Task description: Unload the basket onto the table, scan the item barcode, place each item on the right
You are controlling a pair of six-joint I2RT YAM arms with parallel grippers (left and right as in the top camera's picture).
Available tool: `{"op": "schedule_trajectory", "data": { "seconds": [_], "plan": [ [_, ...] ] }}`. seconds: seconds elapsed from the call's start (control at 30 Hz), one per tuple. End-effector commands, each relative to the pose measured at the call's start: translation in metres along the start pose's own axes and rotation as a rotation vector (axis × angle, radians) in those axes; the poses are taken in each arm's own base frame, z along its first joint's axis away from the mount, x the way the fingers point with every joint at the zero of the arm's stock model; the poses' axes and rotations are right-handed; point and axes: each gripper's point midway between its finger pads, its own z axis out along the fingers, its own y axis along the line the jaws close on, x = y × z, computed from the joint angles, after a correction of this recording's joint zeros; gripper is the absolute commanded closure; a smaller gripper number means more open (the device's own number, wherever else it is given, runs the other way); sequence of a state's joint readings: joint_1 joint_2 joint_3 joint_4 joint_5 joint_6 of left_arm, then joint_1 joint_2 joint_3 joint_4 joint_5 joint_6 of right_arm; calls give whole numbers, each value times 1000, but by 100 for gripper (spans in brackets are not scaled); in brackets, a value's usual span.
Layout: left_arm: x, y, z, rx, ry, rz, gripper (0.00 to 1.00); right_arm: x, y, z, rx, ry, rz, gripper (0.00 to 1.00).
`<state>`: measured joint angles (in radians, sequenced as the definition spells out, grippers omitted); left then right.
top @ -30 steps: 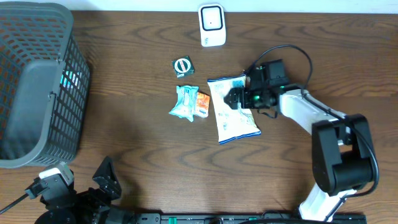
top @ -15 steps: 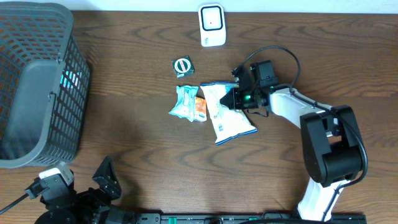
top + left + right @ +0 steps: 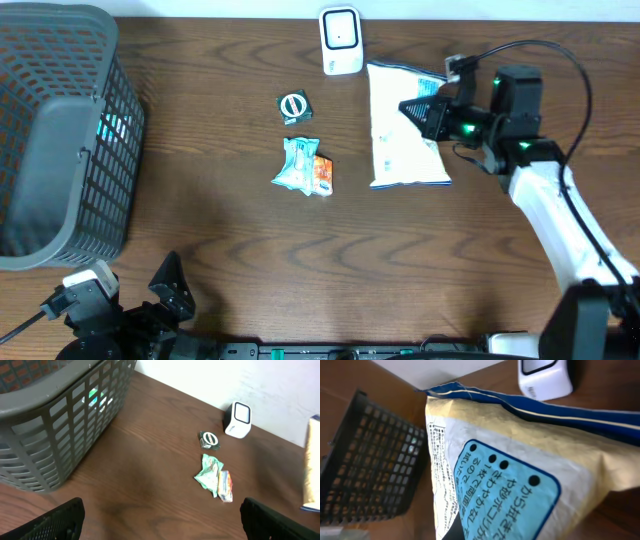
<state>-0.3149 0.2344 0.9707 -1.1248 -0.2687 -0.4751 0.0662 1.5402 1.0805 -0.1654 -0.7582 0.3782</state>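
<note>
The right end effector is clenched on the right-hand edge of the bag of wipes, which hangs from it over the far right part of the desk, apparently lifted clear of the wood. The bag's long axis runs from the far edge toward the near one, and its far left corner is just beside the white scanner, which stands at the middle of the far edge. From the end effector the scanner lies to the left and a little farther back, with only the bag itself between them. The right wrist view shows the bag's printed face and the scanner just past its top seam, but I cannot make out a barcode. The left end effector hangs released and wide at the near left corner, well apart. A square green item, a teal packet and an orange packet lie mid-desk, left of the bag and clear of the path. The grey basket fills the left edge.
</note>
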Motion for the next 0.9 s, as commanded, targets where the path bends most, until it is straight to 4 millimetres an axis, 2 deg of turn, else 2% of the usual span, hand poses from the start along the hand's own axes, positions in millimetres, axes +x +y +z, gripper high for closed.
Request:
{"op": "schedule_trajectory", "data": {
  "seconds": [0.0,0.1,0.27,0.43,0.63,0.87],
  "plan": [
    [-1,3,1,-19,-8,-10,2,-6,-17,-8,179,-43,-71,99],
    [-1,3,1,-19,-8,-10,2,-2,-23,-7,253,-38,-104,99],
    [-1,3,1,-19,-8,-10,2,-3,-15,0,261,-49,-141,99],
    [-1,3,1,-19,-8,-10,2,0,-26,4,421,-52,-236,99],
    [-1,3,1,-19,-8,-10,2,7,-17,11,414,-34,-267,99],
    [-1,3,1,-19,-8,-10,2,9,-17,11,417,-17,-316,99]
  ]
}}
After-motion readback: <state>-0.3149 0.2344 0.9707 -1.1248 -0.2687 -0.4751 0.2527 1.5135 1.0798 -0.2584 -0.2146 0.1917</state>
